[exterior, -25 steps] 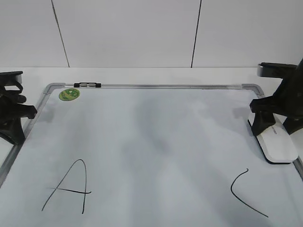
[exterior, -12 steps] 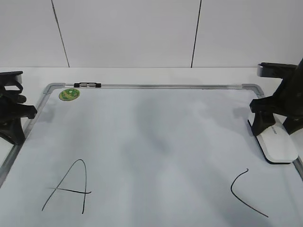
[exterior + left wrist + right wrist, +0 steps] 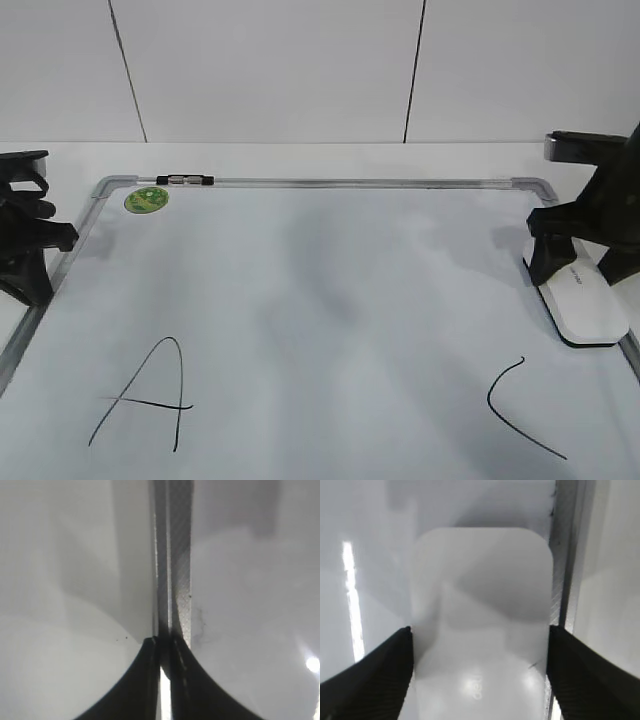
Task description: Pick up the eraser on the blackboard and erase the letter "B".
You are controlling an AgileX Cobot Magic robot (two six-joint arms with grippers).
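The eraser [image 3: 590, 312] is a white oblong block lying flat on the blackboard [image 3: 330, 260] at its right edge, next to the frame. My right gripper [image 3: 582, 266] is open, with a finger on each side of the eraser; the right wrist view shows the eraser [image 3: 482, 595] between the two fingertips [image 3: 480, 680]. A large "A" [image 3: 150, 395] and a "C" [image 3: 520, 405] are on the board. No letter "B" shows between them. My left gripper [image 3: 30, 255] is shut and empty over the board's left frame [image 3: 175, 580], its fingertips [image 3: 165, 647] together.
A green round sticker [image 3: 146, 199] sits at the board's top left corner. A small black clip [image 3: 185, 180] sits on the top frame. White table and a white panelled wall lie behind the board.
The right gripper's near finger has shifted slightly outward from the eraser. The eraser stays flat on the board. The left arm has not moved.
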